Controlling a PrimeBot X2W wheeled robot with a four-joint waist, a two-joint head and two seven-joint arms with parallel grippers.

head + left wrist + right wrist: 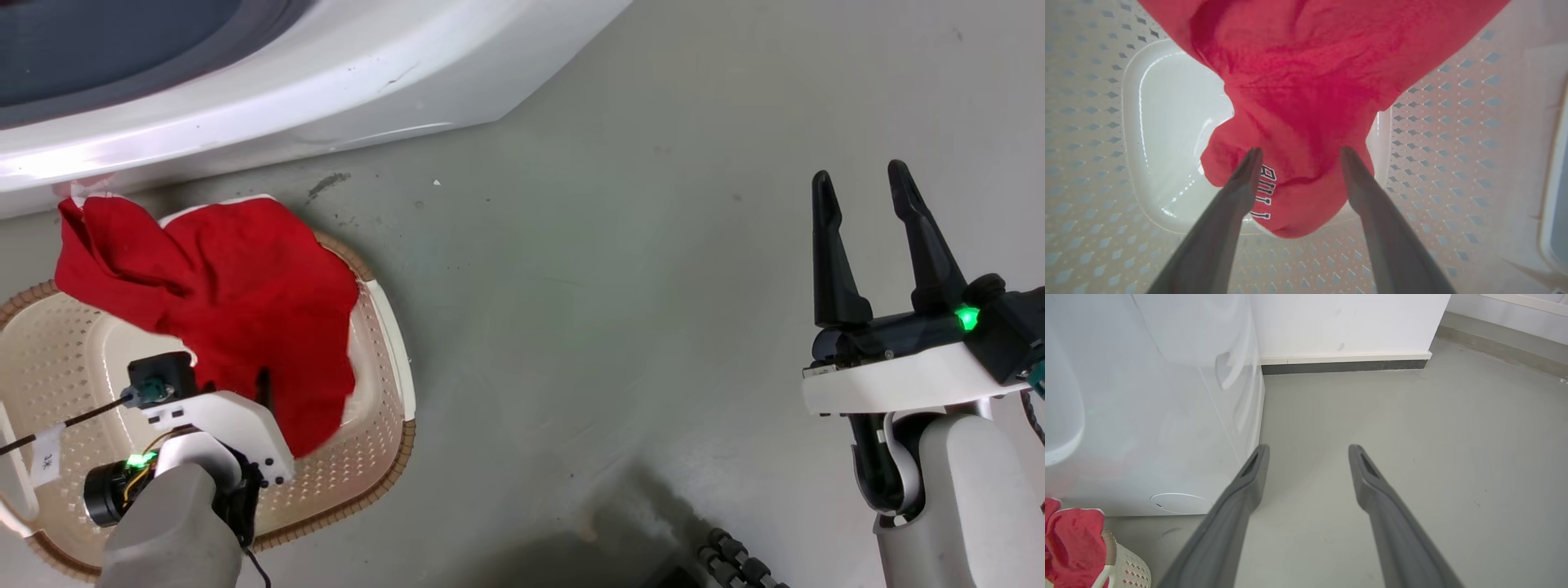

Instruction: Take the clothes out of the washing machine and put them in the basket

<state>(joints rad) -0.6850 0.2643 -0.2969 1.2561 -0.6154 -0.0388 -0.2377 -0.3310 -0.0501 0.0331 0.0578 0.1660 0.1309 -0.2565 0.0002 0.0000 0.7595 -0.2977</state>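
The floor [620,245] is smooth and grey, with a dull shine. In the head view it has a dark scuff mark [328,184] and, a little to the right of this, a small white speck [437,182]. In the right wrist view a white wall [1339,322] stands at the far end of the floor. A cream strip [1343,358] runs along its foot, with a dark band [1343,367] just under it. At the top right, a grey skirting [1502,345] runs along a second wall.

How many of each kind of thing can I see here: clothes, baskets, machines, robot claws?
red garment: 1
basket: 1
washing machine: 1
grippers: 2, left gripper and right gripper
Total: 5
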